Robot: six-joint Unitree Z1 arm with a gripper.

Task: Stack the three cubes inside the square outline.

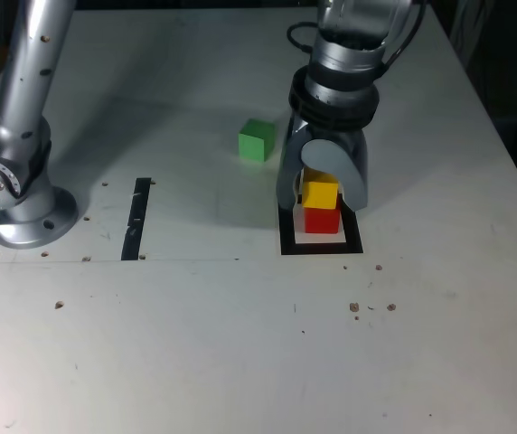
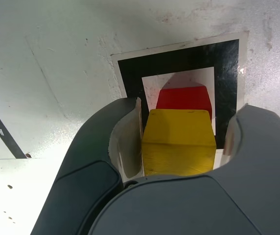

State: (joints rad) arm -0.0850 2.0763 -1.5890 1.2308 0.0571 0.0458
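1. Yellow cube (image 1: pixel 321 193) sat on red cube (image 1: pixel 322 220) inside square outline (image 1: pixel 353 245).
2. Jaws of gripper (image 1: pixel 323 185) flanked it, parted with a gap at one side.
3. Green cube (image 1: pixel 257 141) remained unstacked at ten o'clock on desk (image 1: pixel 240 344).

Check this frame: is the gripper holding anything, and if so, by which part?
It is holding nothing. The gripper straddles the yellow cube sitting on the red cube. One side shows a gap, and the jaws are wide open, so there is no hold.
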